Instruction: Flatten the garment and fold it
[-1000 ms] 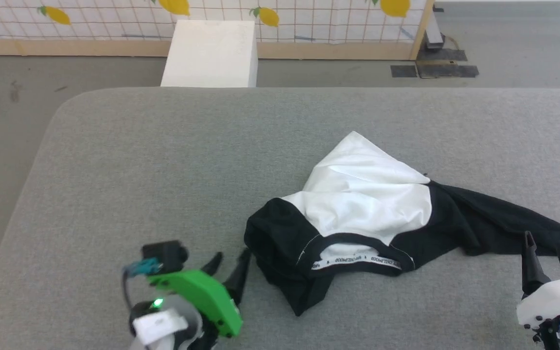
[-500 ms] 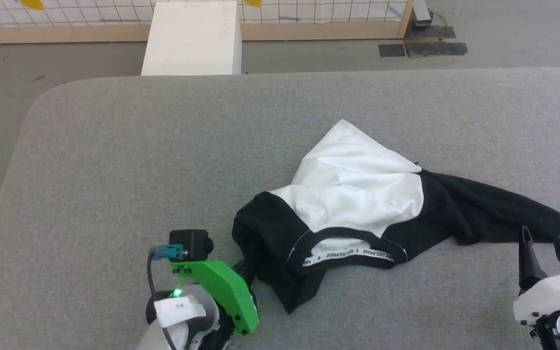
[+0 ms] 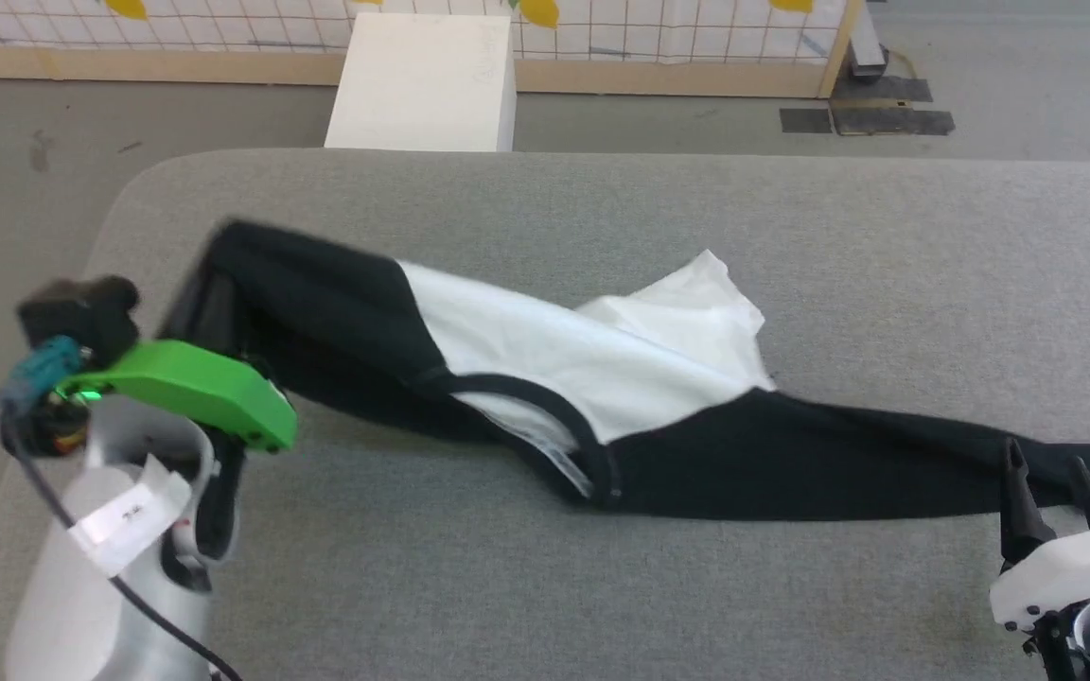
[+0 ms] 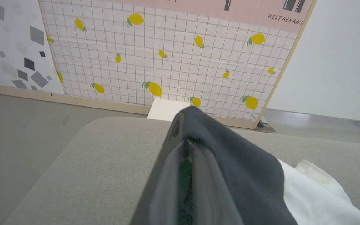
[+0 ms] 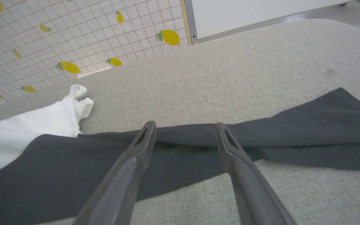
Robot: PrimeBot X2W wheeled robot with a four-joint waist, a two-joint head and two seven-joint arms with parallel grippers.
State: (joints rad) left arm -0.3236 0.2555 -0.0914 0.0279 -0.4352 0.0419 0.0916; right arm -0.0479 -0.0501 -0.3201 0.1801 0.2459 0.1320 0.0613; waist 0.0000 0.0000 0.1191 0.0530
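left gripper pinching the garment, right gripper open over it
jaws of the left are shut tight on a black sleeve end, seemingly raised off the grey table, though the head view blurs there. the shirt lies stretched across the table; the right's fingers stand wide apart over the other black sleeve.

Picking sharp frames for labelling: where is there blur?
Head view: motion smear on the white cotton T-shirt with black sleeves near the left gripper; left wrist view: gripped black cloth soft, close to lens; right wrist view: right gripper fairly crisp.
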